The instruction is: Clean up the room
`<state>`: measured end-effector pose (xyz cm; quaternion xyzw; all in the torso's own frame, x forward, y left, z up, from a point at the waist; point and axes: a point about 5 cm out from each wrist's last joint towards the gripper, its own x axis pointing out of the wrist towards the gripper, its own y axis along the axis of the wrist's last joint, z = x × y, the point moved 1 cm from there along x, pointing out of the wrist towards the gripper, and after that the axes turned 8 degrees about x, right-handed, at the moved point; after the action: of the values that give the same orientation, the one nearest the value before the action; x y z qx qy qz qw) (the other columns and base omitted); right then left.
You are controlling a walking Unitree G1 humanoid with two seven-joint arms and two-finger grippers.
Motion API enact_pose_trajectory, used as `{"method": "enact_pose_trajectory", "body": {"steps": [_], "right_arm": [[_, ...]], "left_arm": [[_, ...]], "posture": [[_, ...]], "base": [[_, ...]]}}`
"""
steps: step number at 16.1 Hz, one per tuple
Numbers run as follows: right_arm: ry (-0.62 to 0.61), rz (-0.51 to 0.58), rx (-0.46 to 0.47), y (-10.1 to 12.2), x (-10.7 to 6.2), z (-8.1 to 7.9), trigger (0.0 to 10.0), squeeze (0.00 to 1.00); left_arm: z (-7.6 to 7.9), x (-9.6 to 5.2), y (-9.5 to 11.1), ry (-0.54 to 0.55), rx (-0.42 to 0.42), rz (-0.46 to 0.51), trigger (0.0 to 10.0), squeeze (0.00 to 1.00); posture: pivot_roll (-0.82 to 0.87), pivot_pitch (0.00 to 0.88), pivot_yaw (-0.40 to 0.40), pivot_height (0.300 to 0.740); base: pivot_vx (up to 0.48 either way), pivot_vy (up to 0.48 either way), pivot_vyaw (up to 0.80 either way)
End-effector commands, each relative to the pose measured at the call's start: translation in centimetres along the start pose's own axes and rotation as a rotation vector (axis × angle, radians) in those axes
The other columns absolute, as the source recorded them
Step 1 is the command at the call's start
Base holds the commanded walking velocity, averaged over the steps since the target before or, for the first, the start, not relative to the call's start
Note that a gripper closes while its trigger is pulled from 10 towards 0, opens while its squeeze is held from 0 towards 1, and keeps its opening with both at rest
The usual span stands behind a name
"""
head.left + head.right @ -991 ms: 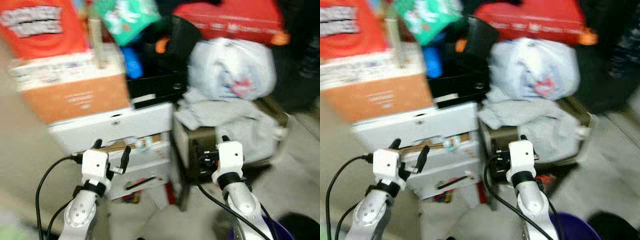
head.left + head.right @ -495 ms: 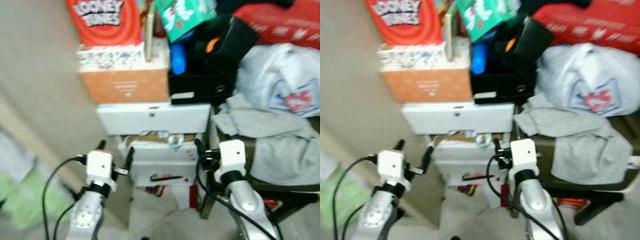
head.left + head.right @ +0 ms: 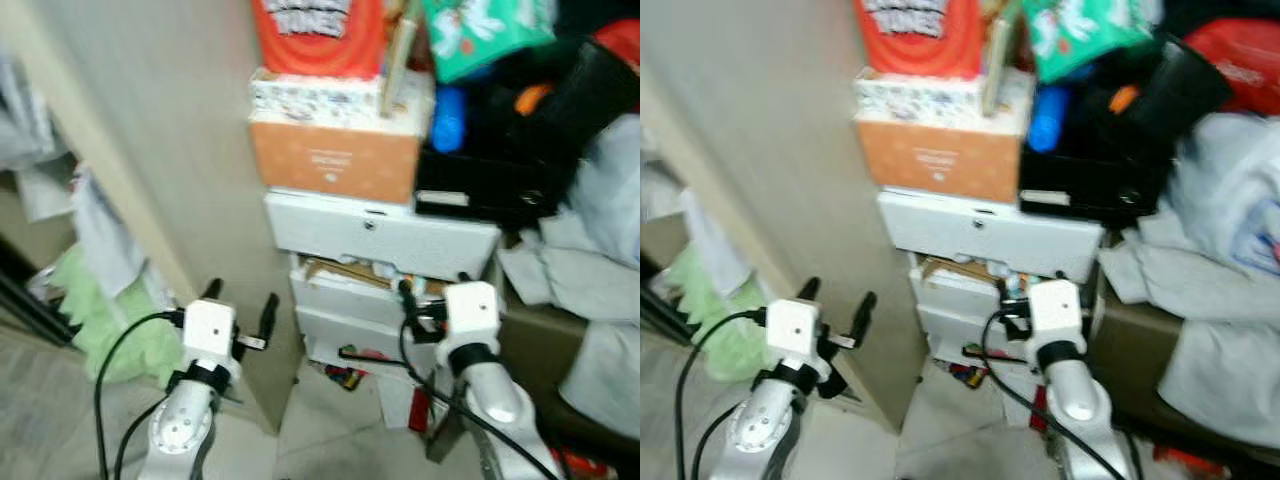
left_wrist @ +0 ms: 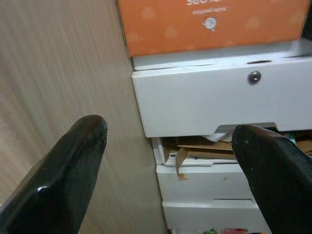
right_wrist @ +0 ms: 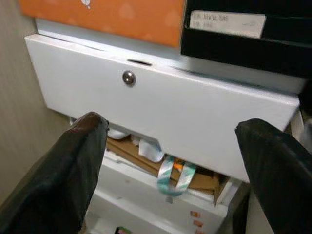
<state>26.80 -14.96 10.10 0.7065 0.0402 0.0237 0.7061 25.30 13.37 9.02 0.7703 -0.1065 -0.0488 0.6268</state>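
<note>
Before the white plastic drawer unit, left gripper and right gripper hover spread, grasping nothing; orange cardboard box on top.

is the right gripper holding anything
No, the right gripper is open in its wrist view, its black fingers spread before the white drawer with nothing between them.

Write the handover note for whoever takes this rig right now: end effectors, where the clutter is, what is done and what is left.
Left end effector: open, empty, beside the beige wall panel.
Right end effector: open, empty, facing the white drawer unit, whose drawer overflows with cardboard and a ribbon.
Boxes are stacked on top; grey clothes lie to its right; small items lie on the floor.
Nothing looks tidied; all cleanup remains.
</note>
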Motion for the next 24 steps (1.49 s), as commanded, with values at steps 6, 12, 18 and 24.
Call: {"method": "enact_pose_trajectory", "body": {"steps": [6, 12, 18, 24], "right_arm": [[0.015, -0.013, 0.035, -0.2, 0.1, -1.0, 10.0, 0.0], [0.008, -0.019, 0.042, -0.3, -0.1, -0.9, 10.0, 0.0], [-0.062, -0.058, 0.012, -0.4, -5.0, 1.4, 10.0, 0.0], [-0.011, -0.092, -0.036, -0.6, -5.4, 2.2, 10.0, 0.0]], "left_arm": [[-0.8, -0.2, -0.2, 0.009, 0.024, -0.011, 10.0, 0.0], [-0.8, -0.5, -0.1, 0.008, 0.021, -0.013, 10.0, 0.0], [-3.7, -4.8, 0.1, 0.109, 0.059, -0.074, 10.0, 0.0], [-4.9, -7.1, -1.1, 0.242, 0.042, -0.171, 10.0, 0.0]], "posture": [[0.0, 0.094, 0.047, 0.74], [0.0, 0.101, 0.045, 0.74], [0.0, 0.122, 0.045, 0.74], [0.02, 0.104, 0.028, 0.74]], "base": [[0.0, 0.0, 0.77], [0.0, 0.0, 0.77], [0.0, 0.0, 0.77], [0.0, 0.0, 0.77]]}}
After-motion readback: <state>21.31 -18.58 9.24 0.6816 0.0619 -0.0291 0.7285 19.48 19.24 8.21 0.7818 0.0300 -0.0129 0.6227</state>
